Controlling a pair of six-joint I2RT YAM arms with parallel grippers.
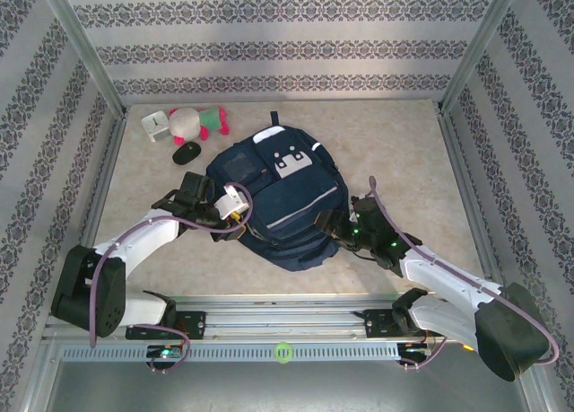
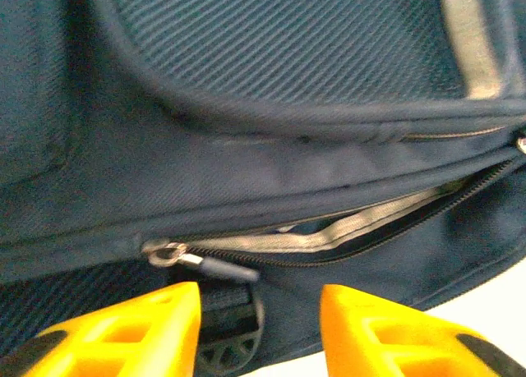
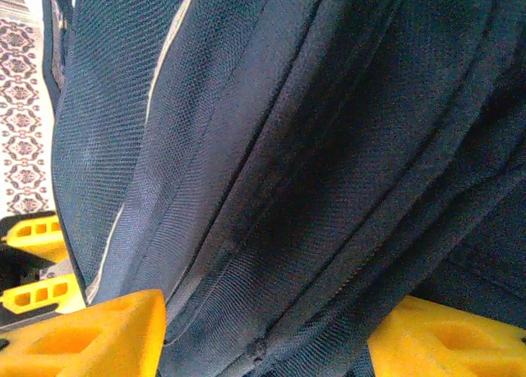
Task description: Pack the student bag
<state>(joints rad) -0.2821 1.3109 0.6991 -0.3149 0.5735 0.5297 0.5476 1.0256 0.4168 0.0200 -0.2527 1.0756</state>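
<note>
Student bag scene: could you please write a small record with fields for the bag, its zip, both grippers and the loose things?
bag: student bag, lying in the middle of the table
zip: partly open, pale inner edge showing; zipper pull at the slider
left gripper: open, fingers just below the pull
right gripper: jaws wide apart, bag fabric between them; grip unclear
loose things: plush toy, small white cube, black computer mouse, beyond the bag, far left
</note>
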